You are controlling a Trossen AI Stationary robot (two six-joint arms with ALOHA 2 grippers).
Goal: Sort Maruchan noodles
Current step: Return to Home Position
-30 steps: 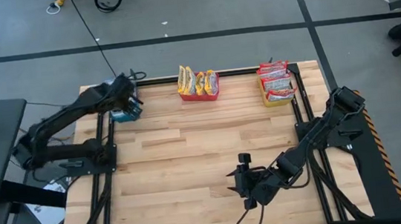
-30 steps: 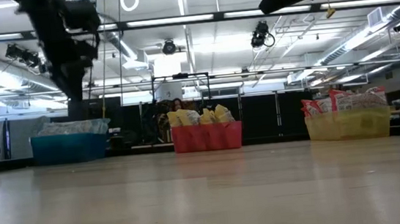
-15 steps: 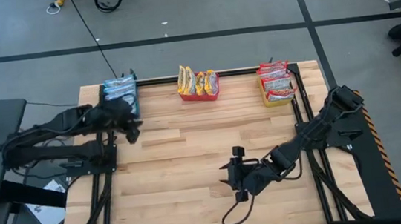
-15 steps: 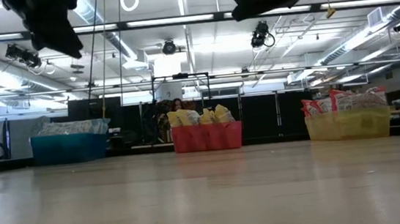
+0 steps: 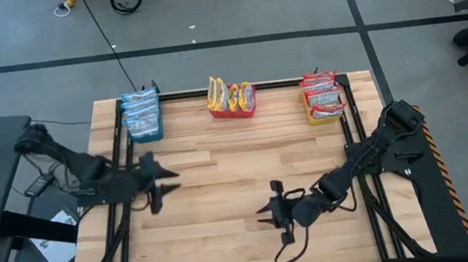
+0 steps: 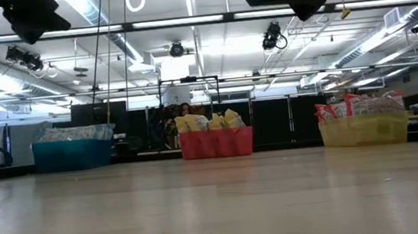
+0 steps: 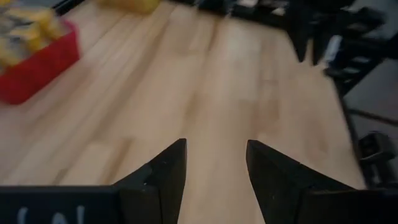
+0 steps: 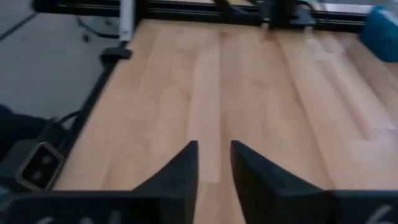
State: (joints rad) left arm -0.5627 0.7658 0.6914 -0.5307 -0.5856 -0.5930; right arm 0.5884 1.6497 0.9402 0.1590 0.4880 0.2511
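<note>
Sorting looks complete, and I judge the step in hand to be the return home: the left arm (image 5: pixel 90 174) hangs over the counter's (image 5: pixel 238 170) left edge with its jaws partly open and empty, while the right arm (image 5: pixel 344 180) reaches in from the right, its jaws empty too and only narrowly apart. The Maruchan noodles (image 5: pixel 141 113) stand in three bins along the far edge: blue packets in the blue bin (image 5: pixel 147 137), yellow-orange packets (image 5: pixel 228 92) in the red bin (image 5: pixel 234 112) and red-and-white packets (image 5: pixel 323 95) in the yellow bin (image 5: pixel 311 117). As far as the overhead view lets me judge, none lies loose, so the next move calls only for folding each arm to rest, well away from the bins.
</note>
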